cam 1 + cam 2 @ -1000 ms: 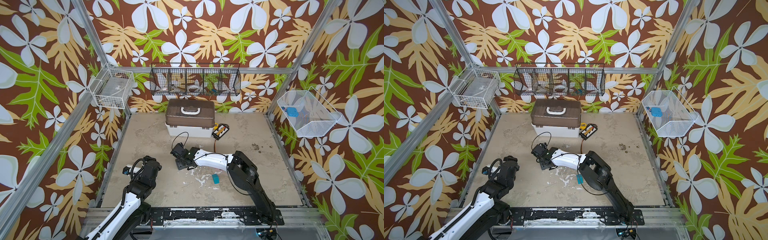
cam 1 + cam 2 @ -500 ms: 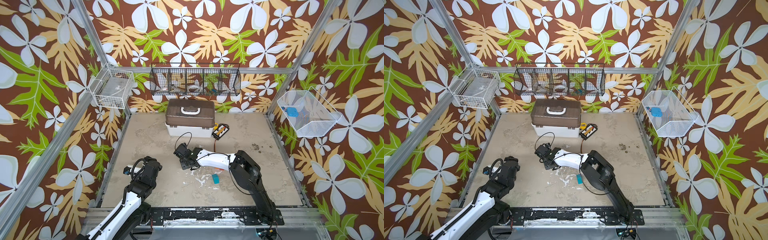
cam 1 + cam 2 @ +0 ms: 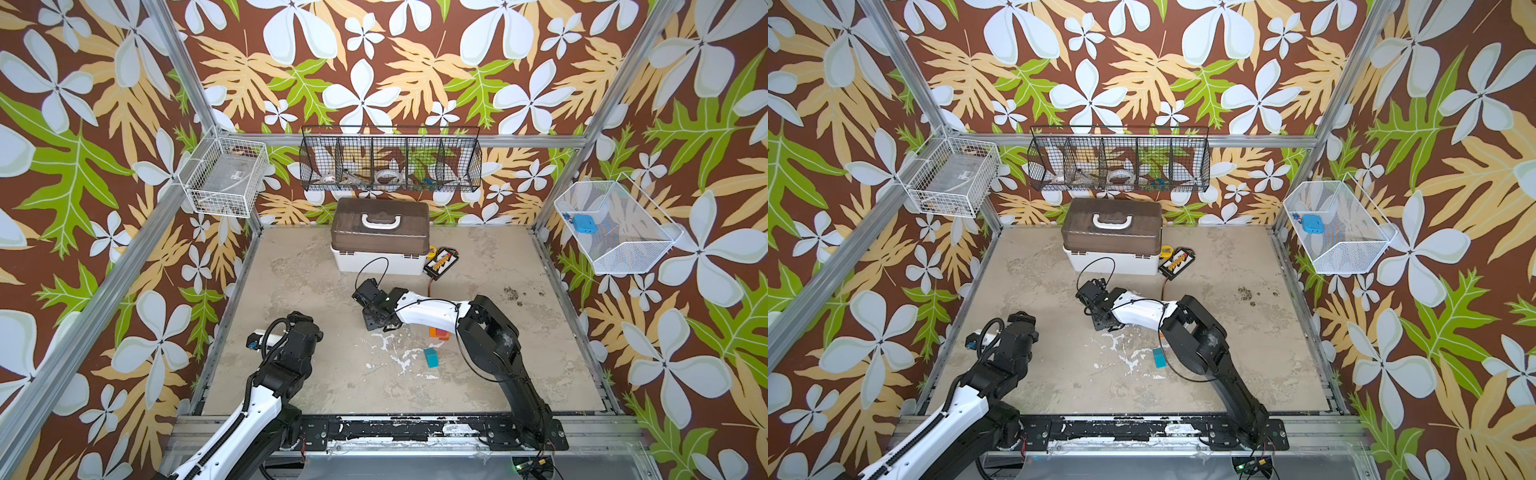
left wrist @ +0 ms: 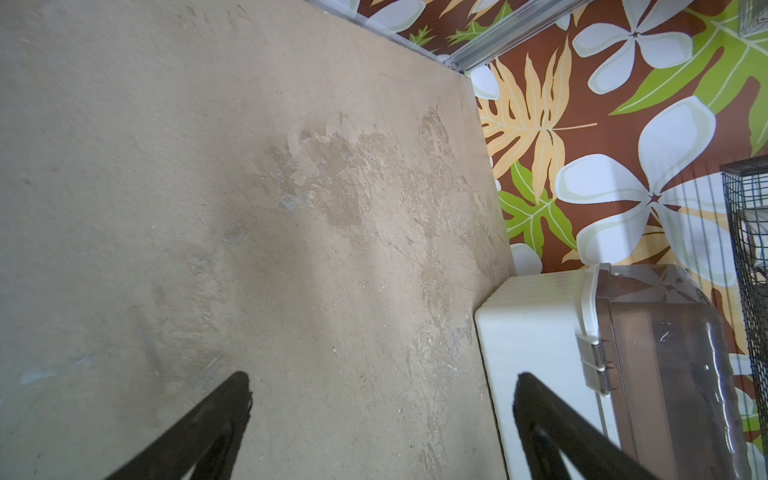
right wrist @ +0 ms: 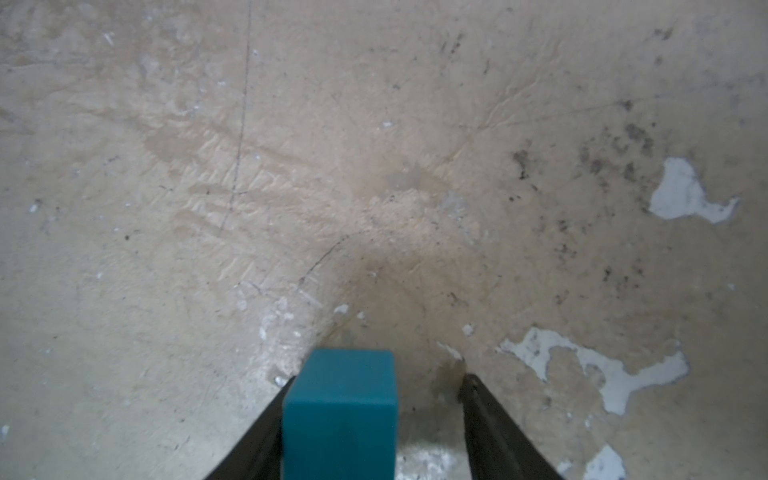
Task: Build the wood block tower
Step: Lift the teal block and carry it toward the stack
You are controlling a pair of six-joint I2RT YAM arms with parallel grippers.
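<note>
In the right wrist view a teal block [image 5: 340, 411] stands between the fingers of my right gripper [image 5: 376, 376]. It lies against one finger [image 5: 270, 415] and a clear gap separates it from the other, so the jaws are open. In both top views that gripper [image 3: 376, 318] [image 3: 1102, 320] reaches left across the middle, low over the floor. A second teal block [image 3: 431, 357] [image 3: 1159, 357] lies on the floor by the right arm. Orange and red blocks [image 3: 439, 333] peek out beside that arm. My left gripper [image 4: 382, 380] is open and empty at the near left. No tower is in view.
A white box with a brown lid [image 3: 380, 239] [image 4: 540, 332] stands at the back, with a black and yellow pack [image 3: 442, 261] beside it. Wire baskets hang on the left wall [image 3: 224, 183], back wall [image 3: 390, 164] and right wall [image 3: 615, 226]. The floor has white chipped patches [image 5: 685, 195].
My right gripper has shifted toward the back and slightly right, and the orange and red blocks now show beside the arm. The left arm has barely moved.
</note>
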